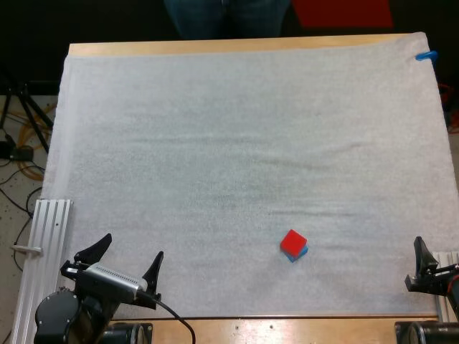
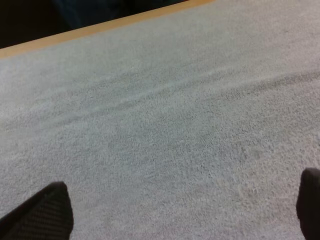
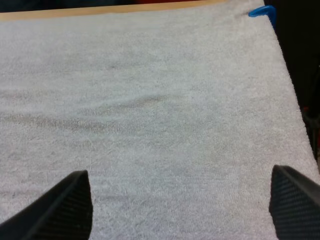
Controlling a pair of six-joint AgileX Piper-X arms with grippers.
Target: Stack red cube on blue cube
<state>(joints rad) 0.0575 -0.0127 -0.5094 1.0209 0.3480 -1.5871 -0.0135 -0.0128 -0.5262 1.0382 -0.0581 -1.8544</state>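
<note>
- The red cube (image 1: 292,242) sits on top of the blue cube (image 1: 300,252), turned a little so that a sliver of blue shows at its near right edge.
- The stack rests on the white mat (image 1: 215,143) that covers the bench (image 1: 215,47).
- The left hand (image 1: 133,247) is well to the left of the red cube, at the mat's near edge. Its fingers are spread wide with only mat between them.
- The right hand (image 3: 180,174) is well to the right of the red cube. Its fingers are also apart and hold nothing.
- A person (image 1: 226,18) stands far beyond the red cube, past the bench's far edge.
</note>
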